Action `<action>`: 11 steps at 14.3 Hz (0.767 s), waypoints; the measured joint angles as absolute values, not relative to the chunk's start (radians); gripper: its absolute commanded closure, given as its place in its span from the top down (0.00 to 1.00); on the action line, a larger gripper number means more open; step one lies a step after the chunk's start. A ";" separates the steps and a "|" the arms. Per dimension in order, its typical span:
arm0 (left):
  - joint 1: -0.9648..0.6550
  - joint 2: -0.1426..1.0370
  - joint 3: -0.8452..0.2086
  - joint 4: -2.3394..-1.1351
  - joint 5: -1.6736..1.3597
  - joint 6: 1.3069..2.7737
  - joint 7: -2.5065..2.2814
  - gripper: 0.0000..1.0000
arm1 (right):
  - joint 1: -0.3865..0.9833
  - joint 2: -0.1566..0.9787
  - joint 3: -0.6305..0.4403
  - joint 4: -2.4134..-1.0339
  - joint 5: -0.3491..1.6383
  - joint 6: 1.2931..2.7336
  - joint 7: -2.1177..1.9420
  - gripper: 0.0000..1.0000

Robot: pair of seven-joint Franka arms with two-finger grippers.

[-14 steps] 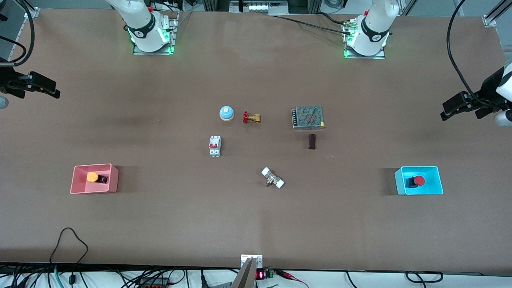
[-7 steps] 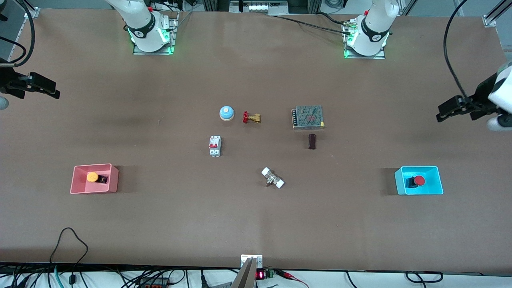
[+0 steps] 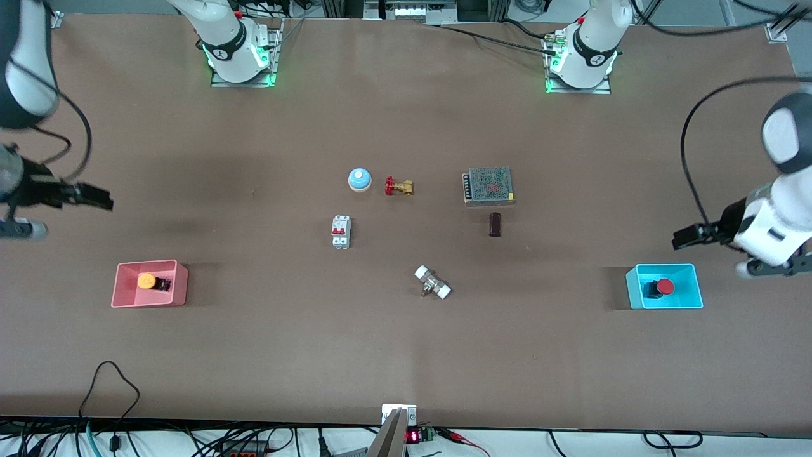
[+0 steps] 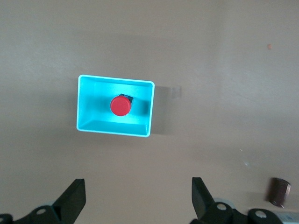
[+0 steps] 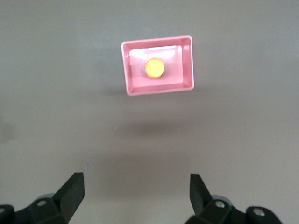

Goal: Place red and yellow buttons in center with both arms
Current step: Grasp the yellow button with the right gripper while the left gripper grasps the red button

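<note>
The red button (image 3: 663, 287) lies in the cyan tray (image 3: 693, 293) toward the left arm's end of the table; the left wrist view shows the button (image 4: 121, 106) and the tray (image 4: 88, 100). The yellow button (image 3: 146, 280) lies in the pink tray (image 3: 177, 285) toward the right arm's end; the right wrist view shows the button (image 5: 153, 68) and the tray (image 5: 184, 65). My left gripper (image 3: 686, 236) (image 4: 138, 193) is open and empty, up in the air over bare table beside the cyan tray. My right gripper (image 3: 95, 198) (image 5: 136, 189) is open and empty over bare table beside the pink tray.
Around the table's middle stand a blue dome bell (image 3: 359, 179), a brass valve with a red handle (image 3: 398, 186), a white circuit breaker (image 3: 340, 231), a metal power supply (image 3: 488, 185), a small dark block (image 3: 495, 224) and a white-ended fitting (image 3: 432, 282).
Both arms have swung down toward the front camera. The left gripper now hangs close to the cyan tray, the right gripper closer to the pink tray. The buttons have not moved.
</note>
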State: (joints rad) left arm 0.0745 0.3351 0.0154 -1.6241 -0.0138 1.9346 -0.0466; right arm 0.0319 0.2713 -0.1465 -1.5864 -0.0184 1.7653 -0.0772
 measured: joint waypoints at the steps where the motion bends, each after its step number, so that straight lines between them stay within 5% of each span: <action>1: 0.081 0.367 0.016 -1.624 -0.006 1.967 -0.046 1.00 | 0.028 0.309 -0.147 -1.587 -0.018 1.807 -0.077 1.00; 11: 0.119 0.594 0.019 -1.616 0.039 2.217 -0.011 1.00 | 0.004 0.639 -0.149 -1.553 -0.018 2.200 -0.096 1.00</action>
State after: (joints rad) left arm 0.1190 0.5938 0.0191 -1.6155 0.0393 2.2170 -0.0114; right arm 0.0044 0.6387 -0.1487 -1.5525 -0.0185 2.2000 -0.0962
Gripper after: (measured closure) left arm 0.000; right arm 0.000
